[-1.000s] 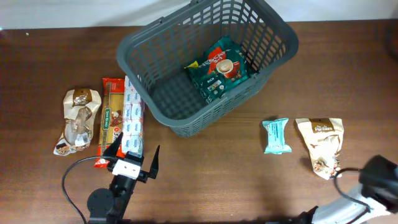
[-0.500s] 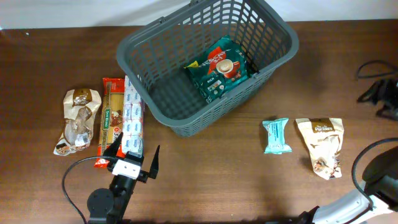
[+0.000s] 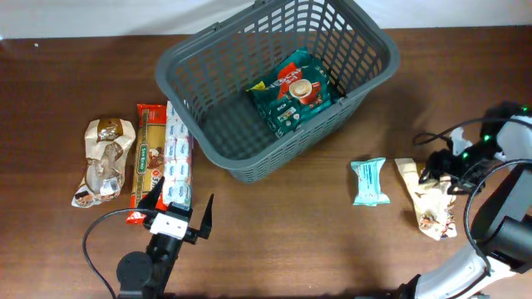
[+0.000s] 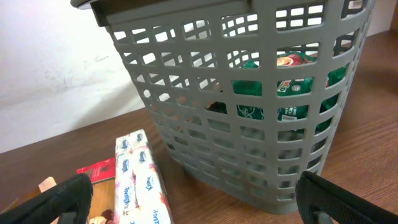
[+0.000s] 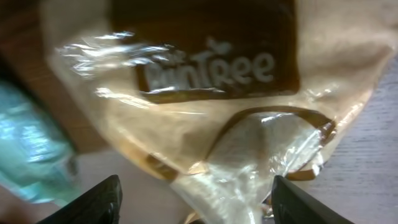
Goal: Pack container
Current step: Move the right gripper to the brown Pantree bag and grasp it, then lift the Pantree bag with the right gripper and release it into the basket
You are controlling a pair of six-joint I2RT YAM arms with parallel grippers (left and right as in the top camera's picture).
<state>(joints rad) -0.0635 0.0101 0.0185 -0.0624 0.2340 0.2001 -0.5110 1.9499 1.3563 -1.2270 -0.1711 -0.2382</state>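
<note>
With our right pincer (image 5: 196, 200) spread over the crinkly beige plastic pouch (image 3: 434, 205), we risk pinching only film and dropping it outside the dark grey slotted basket (image 3: 214, 91).

Dark brown wood-grain table (image 3: 283, 241) is carrying six items directly. A large dark grey plastic lattice basket (image 3: 220, 124) is sitting at far centre, askew to the table edges. To its left, three packets are lying side by side, long axes parallel:
- a crinkled beige-and-brown bag (image 3: 105, 162), outermost
- a long red-and-yellow pasta packet (image 3: 148, 162)
- a white-and-blue strip pack (image 3: 177, 162), touching the pasta packet and lying nearest the basket

On the right, a small teal wrapper (image 3: 369, 181) is lying just beside a cream pouch with a brown label (image 3: 428, 208), with a narrow gap between them.
</note>
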